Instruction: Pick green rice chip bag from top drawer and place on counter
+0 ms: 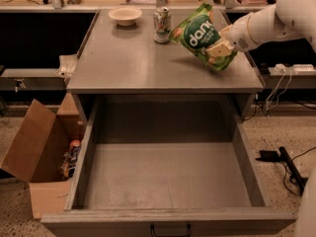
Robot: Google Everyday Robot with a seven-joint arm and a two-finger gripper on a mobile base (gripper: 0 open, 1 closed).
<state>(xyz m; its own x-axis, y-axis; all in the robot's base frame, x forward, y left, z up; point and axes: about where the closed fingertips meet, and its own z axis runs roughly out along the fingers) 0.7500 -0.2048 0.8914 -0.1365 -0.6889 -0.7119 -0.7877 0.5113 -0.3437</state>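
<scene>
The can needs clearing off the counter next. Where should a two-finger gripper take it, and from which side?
Take the can across its mid-body, coming from the front. It stands upright, so its round wall suits opposed fingers. The bowl sits to its left, and the gripper, opening on the green rice chip bag, crowds its right; the counter in front lies open.

One bag, can, tool over counter

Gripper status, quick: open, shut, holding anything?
Gripper: opening, the green rice chip bag still in its fingers, tilted over the right rear of the counter; whether the bag touches the counter cannot be told.
</scene>
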